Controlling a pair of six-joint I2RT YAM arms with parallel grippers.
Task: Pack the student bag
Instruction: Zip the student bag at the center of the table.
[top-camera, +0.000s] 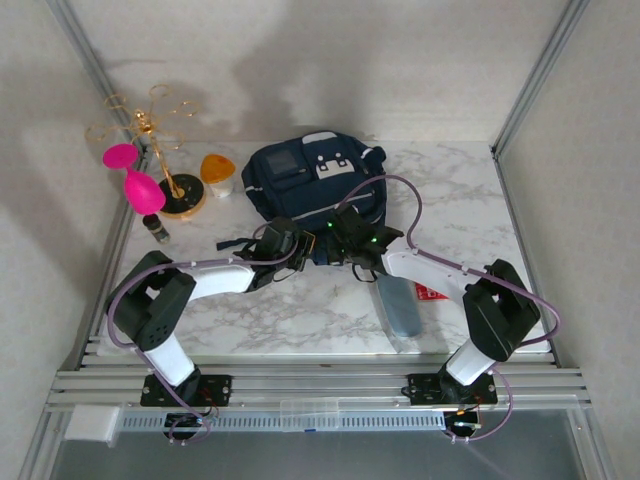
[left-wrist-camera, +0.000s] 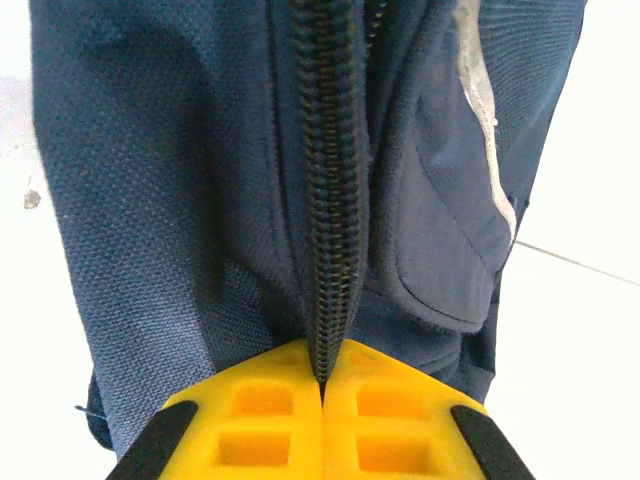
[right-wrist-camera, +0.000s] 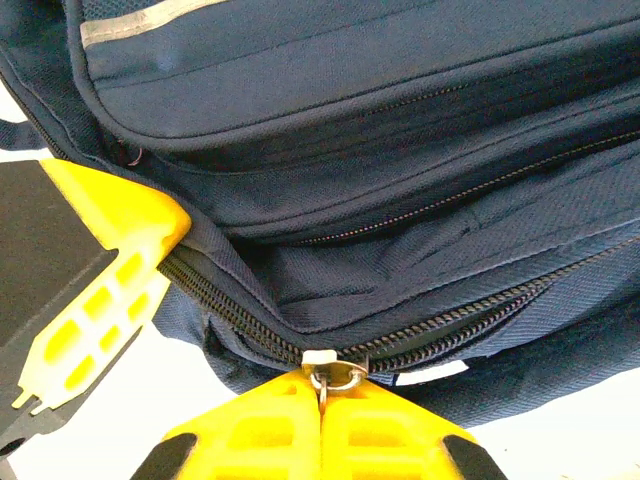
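Note:
The navy student bag (top-camera: 315, 178) lies at the table's back middle, with both grippers at its near edge. My left gripper (top-camera: 297, 247) is shut on the bag's zipper edge, and the black zipper teeth (left-wrist-camera: 332, 200) run up from between its yellow fingertips (left-wrist-camera: 323, 382). The bag fabric (left-wrist-camera: 150, 180) spreads to either side. My right gripper (top-camera: 347, 236) is shut on the metal zipper pull (right-wrist-camera: 335, 375) of the bag (right-wrist-camera: 400, 120). That zipper (right-wrist-camera: 240, 305) stands partly parted on the right side of the slider. The left gripper's yellow finger (right-wrist-camera: 105, 275) presses the bag at the left.
A grey-blue pouch (top-camera: 400, 305) lies by the right arm with a red item (top-camera: 431, 292) beside it. At the back left stand a gold rack (top-camera: 150, 140) with pink glasses (top-camera: 140, 185), an orange cup (top-camera: 217, 170) and a small dark bottle (top-camera: 157, 229).

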